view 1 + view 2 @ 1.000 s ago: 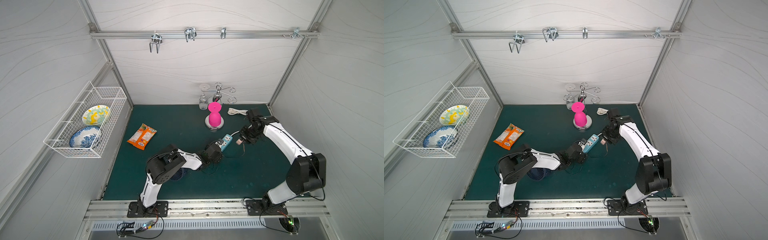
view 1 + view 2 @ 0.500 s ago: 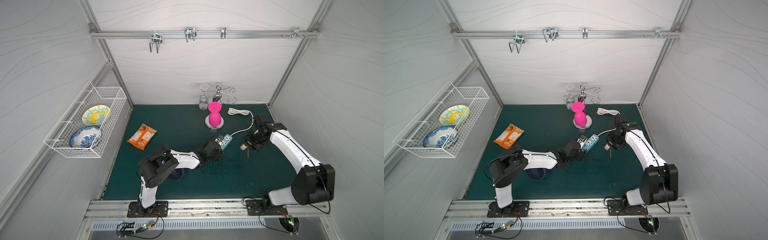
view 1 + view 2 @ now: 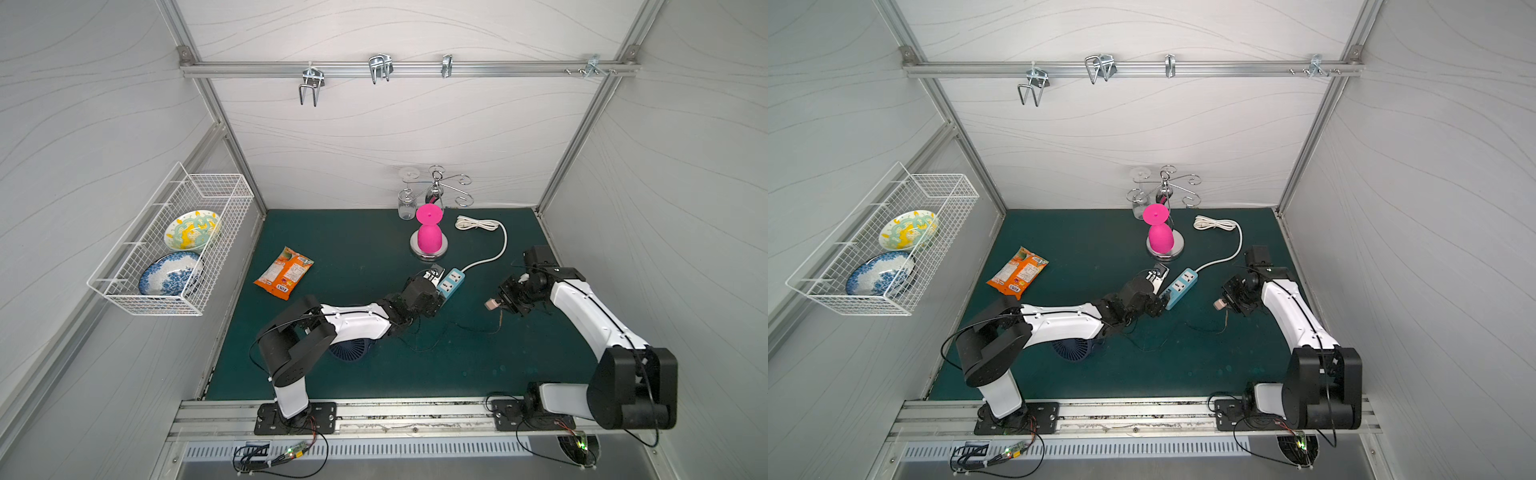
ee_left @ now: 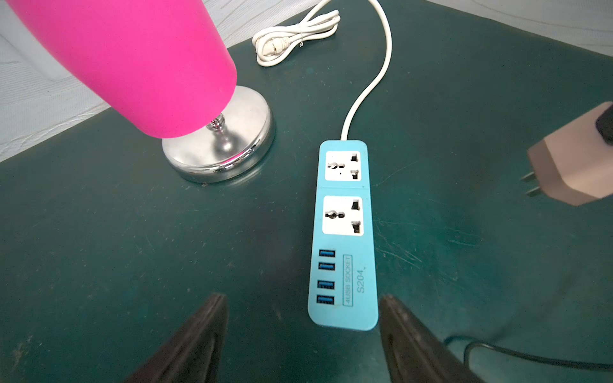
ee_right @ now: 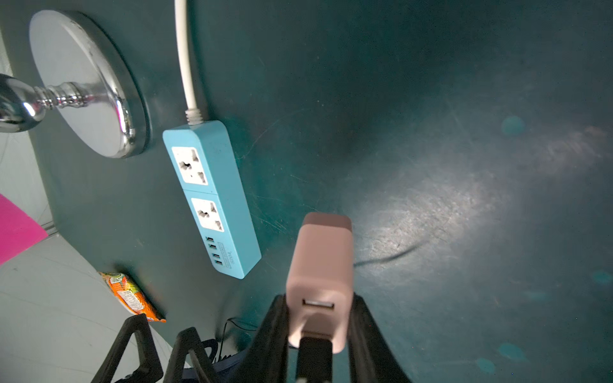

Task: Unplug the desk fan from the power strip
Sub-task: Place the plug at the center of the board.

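Right gripper [image 5: 320, 331] pinches the pink plug [image 5: 320, 278] clear of the power strip [image 4: 343, 238]; left gripper [image 4: 303, 335] gapes, holding nothing; the fan [image 3: 353, 349] sits half-hidden under the left arm.

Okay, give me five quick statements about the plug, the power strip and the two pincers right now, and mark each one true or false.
1. The pink plug sits in a socket of the power strip. False: it is out, prongs bare, held off the strip.
2. The right pincer is shut on the plug. True.
3. The left pincer grips the strip. False: its jaws stand apart at the strip's USB end, with gaps on both sides.
4. Both sockets of the strip are empty. True.
5. The desk fan stands beside the pink cup. False: it lies partly under the left arm, near the front.
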Action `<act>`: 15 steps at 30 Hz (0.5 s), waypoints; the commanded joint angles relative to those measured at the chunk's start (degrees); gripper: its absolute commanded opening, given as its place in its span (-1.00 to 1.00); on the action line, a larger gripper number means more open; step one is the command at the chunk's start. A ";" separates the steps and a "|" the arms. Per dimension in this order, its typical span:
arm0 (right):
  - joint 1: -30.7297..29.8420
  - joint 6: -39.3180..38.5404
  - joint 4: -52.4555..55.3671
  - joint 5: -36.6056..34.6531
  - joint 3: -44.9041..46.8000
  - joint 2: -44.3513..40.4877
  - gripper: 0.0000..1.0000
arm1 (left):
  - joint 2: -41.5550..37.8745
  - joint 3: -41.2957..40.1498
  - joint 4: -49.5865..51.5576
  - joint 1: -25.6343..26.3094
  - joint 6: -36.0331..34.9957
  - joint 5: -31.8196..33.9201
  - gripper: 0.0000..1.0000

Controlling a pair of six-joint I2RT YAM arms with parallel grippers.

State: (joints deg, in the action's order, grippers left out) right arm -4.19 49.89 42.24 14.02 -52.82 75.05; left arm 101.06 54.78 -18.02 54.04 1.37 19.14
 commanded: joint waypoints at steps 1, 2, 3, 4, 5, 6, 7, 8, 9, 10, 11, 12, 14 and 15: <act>0.62 -0.81 -7.13 3.31 0.99 -0.19 -1.00 | -2.23 -1.42 -0.73 -0.16 0.77 1.20 0.52; 0.78 -0.73 -8.53 3.59 1.54 -0.10 -1.00 | -2.45 -1.69 -0.82 -0.20 0.90 1.25 0.52; 0.88 -0.83 -10.02 3.78 2.10 -0.10 -1.00 | -2.62 -2.00 -0.88 -0.11 0.88 1.23 0.52; 1.02 -0.77 -11.16 4.04 2.57 0.01 -1.00 | -2.68 -2.14 -1.01 -0.11 0.91 1.33 0.52; 1.17 -0.69 -12.71 4.42 3.27 0.16 -1.00 | -2.87 -2.34 -1.01 -0.20 0.97 1.36 0.52; 1.22 -0.42 -13.88 4.40 3.95 0.27 -0.99 | -3.00 -2.44 -1.09 -0.19 0.94 1.38 0.52; 1.46 -0.22 -14.90 4.39 4.59 0.41 -0.99 | -3.01 -2.55 -1.13 -0.17 1.00 1.30 0.52; 1.65 0.05 -16.12 4.86 5.07 0.48 -0.99 | -3.12 -2.57 -1.18 -0.19 1.06 1.29 0.52; 1.76 0.25 -17.31 4.91 5.77 0.47 -0.99 | -3.11 -2.58 -1.27 -0.16 1.08 1.17 0.52; 1.74 0.40 -19.02 4.82 6.50 0.48 -0.98 | -3.14 -2.71 -1.35 -0.22 1.05 1.16 0.52; 1.79 0.62 -20.43 4.72 7.25 0.59 -0.98 | -3.19 -2.74 -1.44 -0.17 1.06 1.17 0.52; 2.02 0.92 -21.48 4.94 7.75 0.68 -0.98 | -3.30 -2.83 -1.48 -0.17 0.99 1.17 0.52; 2.40 1.06 -23.13 5.59 8.43 1.43 -0.96 | -3.42 -2.91 -1.55 -0.12 0.89 1.20 0.52; 2.57 1.16 -23.62 5.82 8.80 1.82 -0.96 | -3.53 -3.05 -1.55 -0.21 0.81 1.14 0.52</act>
State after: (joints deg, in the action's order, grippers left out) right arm -2.28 50.19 23.49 18.31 -44.73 75.92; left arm 99.66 51.81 -17.82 54.04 1.98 19.75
